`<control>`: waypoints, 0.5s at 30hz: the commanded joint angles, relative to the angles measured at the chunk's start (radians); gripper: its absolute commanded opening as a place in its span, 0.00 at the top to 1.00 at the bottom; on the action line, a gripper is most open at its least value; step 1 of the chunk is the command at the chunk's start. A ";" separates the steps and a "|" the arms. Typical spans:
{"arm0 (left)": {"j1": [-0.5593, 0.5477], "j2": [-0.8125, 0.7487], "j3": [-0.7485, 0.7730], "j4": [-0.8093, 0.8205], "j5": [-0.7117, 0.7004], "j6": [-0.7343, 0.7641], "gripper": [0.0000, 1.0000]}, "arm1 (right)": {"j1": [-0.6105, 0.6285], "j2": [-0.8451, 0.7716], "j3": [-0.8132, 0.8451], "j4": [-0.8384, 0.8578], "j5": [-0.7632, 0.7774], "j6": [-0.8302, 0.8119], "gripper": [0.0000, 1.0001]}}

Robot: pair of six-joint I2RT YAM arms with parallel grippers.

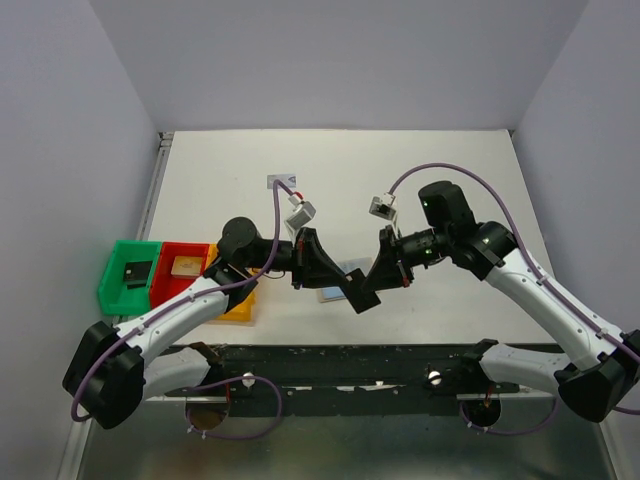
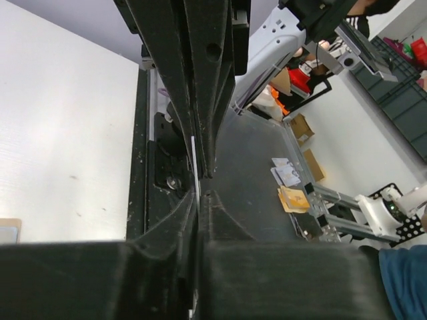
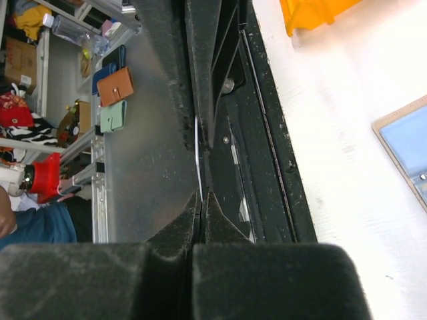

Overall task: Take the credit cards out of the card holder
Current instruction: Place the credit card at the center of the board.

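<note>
A black credit card (image 1: 363, 295) hangs high above the table between my two arms. The left gripper (image 1: 349, 283) pinches it from the left and the right gripper (image 1: 374, 282) from the right. In the left wrist view the card shows as a thin pale edge (image 2: 195, 167) between my nearly closed left gripper (image 2: 200, 185), with the other arm's fingers coming in from above. The right wrist view shows the same edge (image 3: 198, 157) clamped in my right gripper (image 3: 202, 195). The card holder (image 1: 331, 293) lies open under the arms, and its light-blue panel with a tan border (image 3: 408, 141) shows on the white table.
At the left stand a green bin (image 1: 112, 285) with a black card (image 1: 137, 270) in it, a red bin (image 1: 170, 285) with a gold card (image 1: 184, 265), and a yellow bin (image 1: 238, 308). A small grey flat piece (image 1: 283, 181) lies further back on the table.
</note>
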 commanded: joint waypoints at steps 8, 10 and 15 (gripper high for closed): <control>0.072 -0.016 0.033 -0.160 -0.244 0.084 1.00 | 0.001 -0.096 0.049 0.000 0.385 0.072 0.47; 0.150 0.019 0.034 -0.154 -0.358 -0.007 1.00 | -0.004 -0.157 0.018 0.032 0.537 0.098 0.44; 0.251 0.212 0.129 -0.199 -0.652 -0.105 1.00 | -0.004 -0.240 -0.101 0.124 0.791 0.161 0.43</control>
